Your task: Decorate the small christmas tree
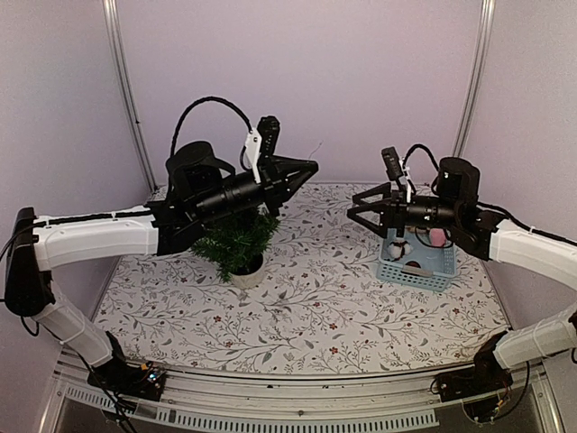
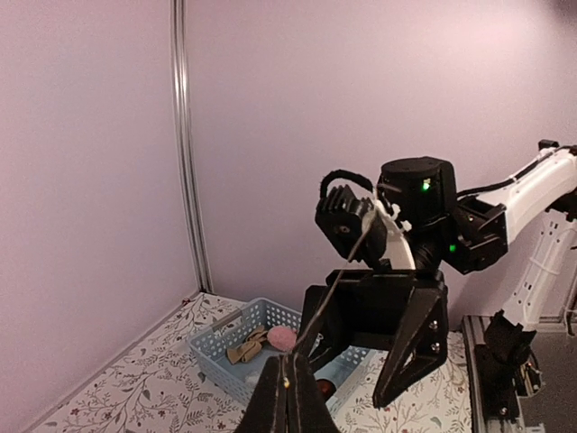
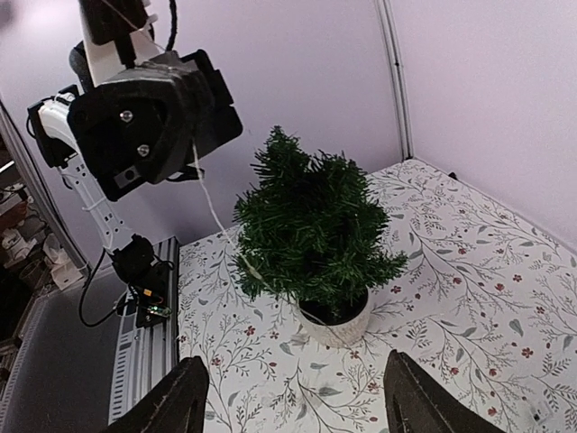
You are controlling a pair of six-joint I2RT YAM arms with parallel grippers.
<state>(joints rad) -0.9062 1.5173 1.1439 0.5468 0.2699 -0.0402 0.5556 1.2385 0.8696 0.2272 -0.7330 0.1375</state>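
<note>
While your left gripper (image 1: 313,167) is pinched fully closed, a thin pale string (image 3: 216,209) runs out of its fingertips. So call it closed on the string. In the left wrist view the string rises from the closed tips toward the other arm's camera. In the right wrist view it runs from your left gripper through the air in front of the small christmas tree (image 1: 239,236).

The tree stands upright in its round white pot on the floral table (image 1: 343,316). It is in the left half, about midway between the near and far edges. Your left gripper is held above it, pointing toward the right edge, clear of the needles.

Your right gripper (image 1: 353,209) has its jaws spread wide with nothing between them. It faces the tree from the right half of the table, well apart from it. Just behind and below it sits a light blue basket (image 1: 424,275), near the right edge toward the far right corner. Inside it you can see a pink round piece (image 2: 281,336) and a tan piece (image 2: 242,350); the rest is too small to name.
</note>
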